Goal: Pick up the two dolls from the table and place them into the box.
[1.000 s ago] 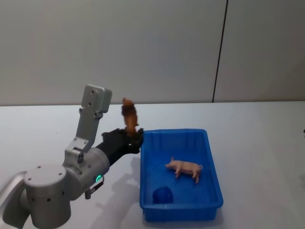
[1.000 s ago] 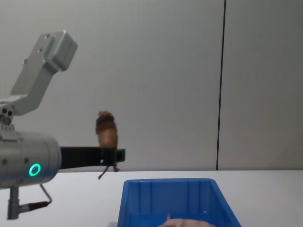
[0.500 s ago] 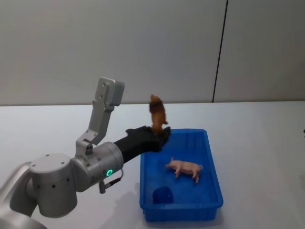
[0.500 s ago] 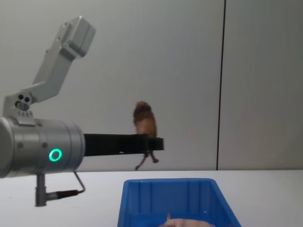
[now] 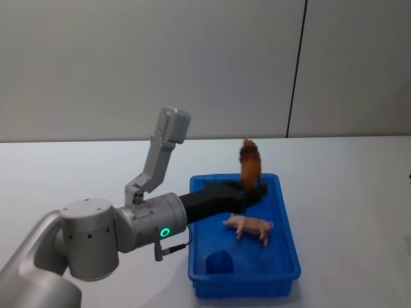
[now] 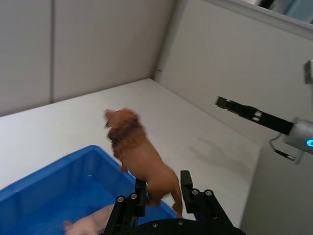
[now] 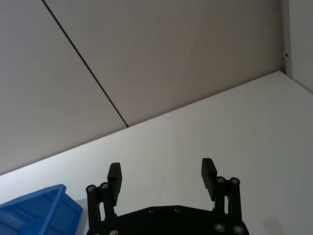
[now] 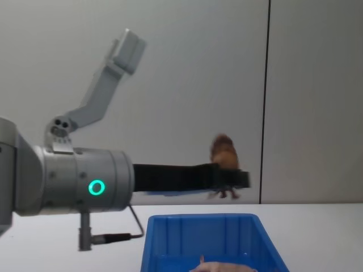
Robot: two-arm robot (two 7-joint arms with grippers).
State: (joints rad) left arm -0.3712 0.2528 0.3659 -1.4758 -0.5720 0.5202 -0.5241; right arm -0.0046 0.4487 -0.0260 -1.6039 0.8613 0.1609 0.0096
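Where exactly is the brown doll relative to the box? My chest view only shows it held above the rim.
Observer: Over the far end of the box; the left jaws clamp the brown doll above its interior.
Operator: What else lies inside?
Observer: Besides the pink doll, a small blue object sits at the near end.
Operator: And the other arm?
Observer: The right jaws are open, above bare table.
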